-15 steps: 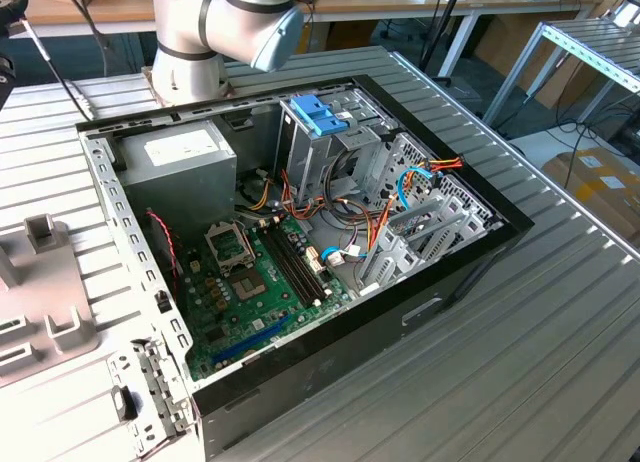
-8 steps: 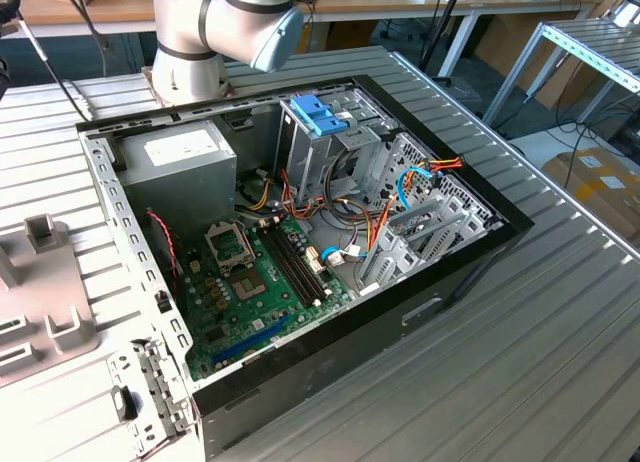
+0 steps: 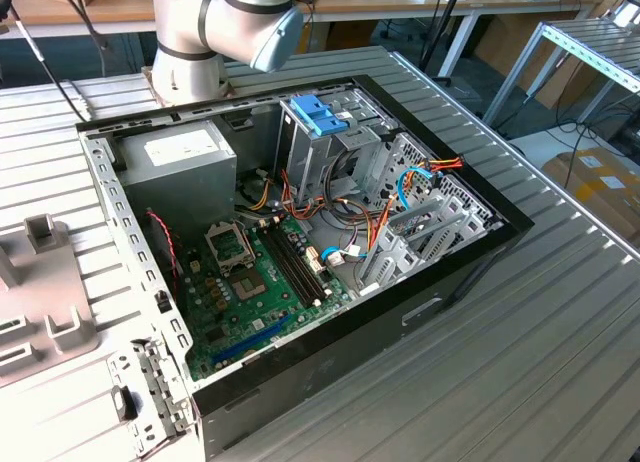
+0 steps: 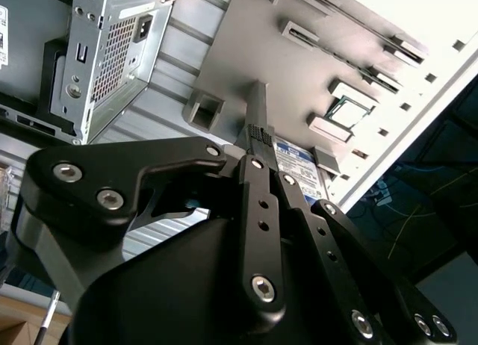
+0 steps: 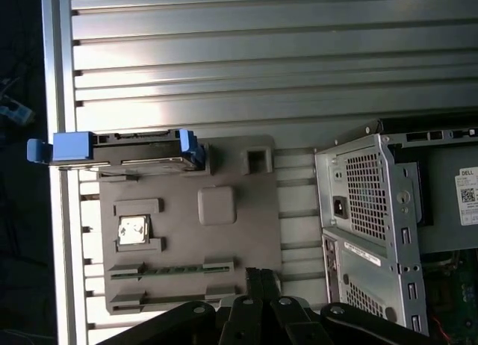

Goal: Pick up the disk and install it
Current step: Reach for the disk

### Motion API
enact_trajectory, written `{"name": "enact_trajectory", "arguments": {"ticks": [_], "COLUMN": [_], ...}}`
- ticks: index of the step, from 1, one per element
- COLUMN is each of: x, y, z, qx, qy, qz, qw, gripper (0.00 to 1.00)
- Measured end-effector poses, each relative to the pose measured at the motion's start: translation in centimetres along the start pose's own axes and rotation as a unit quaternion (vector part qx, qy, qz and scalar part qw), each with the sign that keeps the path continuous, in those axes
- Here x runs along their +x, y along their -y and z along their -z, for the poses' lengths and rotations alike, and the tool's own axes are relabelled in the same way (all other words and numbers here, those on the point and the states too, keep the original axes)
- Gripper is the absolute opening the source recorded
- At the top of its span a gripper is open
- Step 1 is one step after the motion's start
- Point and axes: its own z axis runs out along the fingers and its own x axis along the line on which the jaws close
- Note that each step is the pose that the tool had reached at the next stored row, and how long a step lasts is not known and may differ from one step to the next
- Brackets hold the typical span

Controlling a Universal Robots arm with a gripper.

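I read the gripper (image 5: 259,274) as pressed together and holding nothing; in both wrist views its fingers sit flush, with no gap I can make out. It hovers above the near end of the grey fixture tray (image 5: 246,210). At the far end of that tray the disk (image 5: 138,152) stands on its long edge in a slot, well apart from the gripper.

My main worry is that edge-on pose. A closed or off-centre gripper coming down on the disk's top rail could tip it or push it out of the slot. Its light-blue end tab (image 5: 39,149) reaches right to the rim of the tabletop (image 5: 261,76), so a push that way could send it over the side. The processor chip (image 5: 133,229) and memory stick (image 5: 172,269) lie in the tray between gripper and disk, so a low pass could clip them.

The bare slats beyond the disk give generous room. The power supply (image 5: 370,203) corner of the computer case (image 3: 330,352) sits just beside the tray, so that side is tight. In the exterior view, loose cables (image 3: 375,217) crowd the drive cage (image 3: 330,147) and could snag.
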Motion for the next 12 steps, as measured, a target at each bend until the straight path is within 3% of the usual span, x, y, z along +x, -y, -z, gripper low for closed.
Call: {"name": "enact_trajectory", "arguments": {"ticks": [12], "x": [0.50], "y": [0.04], "z": [0.01], "qx": [0.0000], "qy": [0.0000], "qz": [0.000], "qw": [1.00000], "gripper": [0.11]}}
